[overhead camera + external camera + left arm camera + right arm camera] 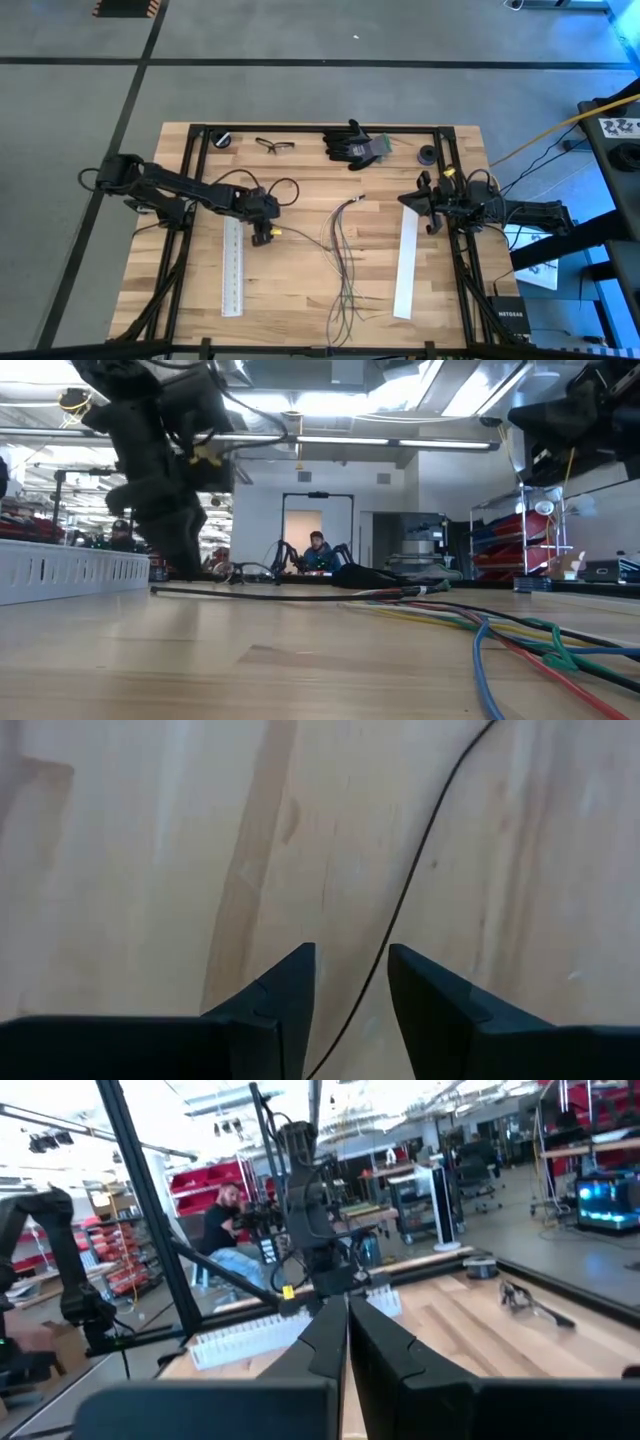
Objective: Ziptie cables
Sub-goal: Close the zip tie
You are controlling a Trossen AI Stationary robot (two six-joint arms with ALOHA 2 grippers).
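The cables [342,255] lie slack on the wooden table's middle, joined at their far end [358,200] and splaying toward the near edge; the low view shows them as coloured wires [480,625]. My left gripper [270,235] [350,955] points steeply down just above the table, left of the cables. It is open, one finger on each side of a thin dark wire [405,890] that lies on the wood. My right gripper [415,200] [346,1315] is shut and empty, raised at the table's right side.
Two long white strips lie on the table, one [233,265] beside my left gripper, the other [405,262] right of the cables. Black gloves [352,145], glasses [274,146] and two small black round things [222,138] [428,155] sit along the far edge. A person [318,550] sits beyond the table.
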